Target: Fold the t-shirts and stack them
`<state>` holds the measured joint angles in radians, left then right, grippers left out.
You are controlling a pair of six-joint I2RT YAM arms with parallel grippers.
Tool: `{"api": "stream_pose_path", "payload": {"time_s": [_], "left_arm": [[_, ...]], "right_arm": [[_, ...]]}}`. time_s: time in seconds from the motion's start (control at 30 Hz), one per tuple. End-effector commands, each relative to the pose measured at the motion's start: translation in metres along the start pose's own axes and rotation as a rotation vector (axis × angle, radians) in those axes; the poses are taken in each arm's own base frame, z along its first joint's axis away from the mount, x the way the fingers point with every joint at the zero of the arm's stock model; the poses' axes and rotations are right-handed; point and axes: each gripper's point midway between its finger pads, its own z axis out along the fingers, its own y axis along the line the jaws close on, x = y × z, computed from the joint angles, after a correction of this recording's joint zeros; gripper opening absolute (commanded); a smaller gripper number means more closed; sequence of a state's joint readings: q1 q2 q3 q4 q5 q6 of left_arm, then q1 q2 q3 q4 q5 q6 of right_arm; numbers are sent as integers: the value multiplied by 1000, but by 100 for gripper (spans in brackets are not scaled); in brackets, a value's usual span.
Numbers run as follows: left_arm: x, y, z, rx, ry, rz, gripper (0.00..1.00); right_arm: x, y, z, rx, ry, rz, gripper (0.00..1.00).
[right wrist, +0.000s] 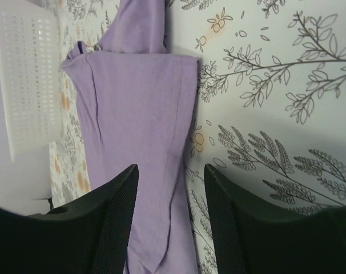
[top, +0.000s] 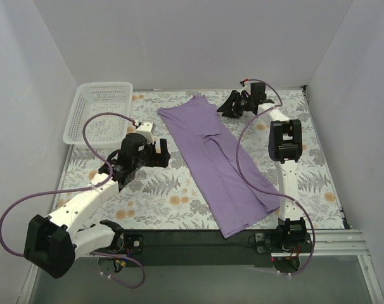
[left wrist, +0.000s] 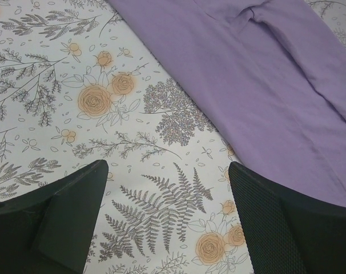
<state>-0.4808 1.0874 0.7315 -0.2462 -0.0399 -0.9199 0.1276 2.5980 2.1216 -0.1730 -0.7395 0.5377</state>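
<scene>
The t-shirt (top: 217, 164) lies flat on the flowered desk (top: 154, 196) as a long narrow band, running from about 12 o'clock at the far edge down to about 5 o'clock near my right base. A crease shows near its middle where one layer laps over another. I judge the lengthwise folds are done and the step in hand is the crosswise fold, bringing one end of the band over the other. Neither tool has the cloth. My left tool (top: 161, 152) hangs at the 9 o'clock side of the band's middle, its jaws spread wide with only flowered desk between them and the shirt's edge just beside the right-hand jaw. My right tool (top: 230, 106) sits at about 1 o'clock on the desk, beside the far end of the band. Its jaws are parted a moderate way and grip nothing, and its wrist view shows the shirt's stitched edge running below the gap. The white basket (top: 100, 111) stands at 10 o'clock, well apart from the shirt. I cannot tell which end holds the neck. Next I would need each tool to come down on one corner of the same end, pinch all the layers there, then lift and carry that end evenly toward the other. A pinch that catches only the top layer would likely pull the earlier folds open.
</scene>
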Motion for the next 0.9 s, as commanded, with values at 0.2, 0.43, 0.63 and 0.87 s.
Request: {"api": "stream_pose_path", "payload": {"time_s": [0.2,0.43,0.63,0.87], "left_arm": [[-3,6,3,-25,-21,14,86],[-3,5,3,-23,-22,11,86],[-1,6,5,-26,-15,9,86],[3,8,7,-33,-4,7,86]], "right_arm": [[-4,3,24,-67,-31,104,54],[2,0,31,-106,-25,181,51],[-2,3,33,-144,-36,202,42],[-6,-2,34,-139,-50,198,26]]}}
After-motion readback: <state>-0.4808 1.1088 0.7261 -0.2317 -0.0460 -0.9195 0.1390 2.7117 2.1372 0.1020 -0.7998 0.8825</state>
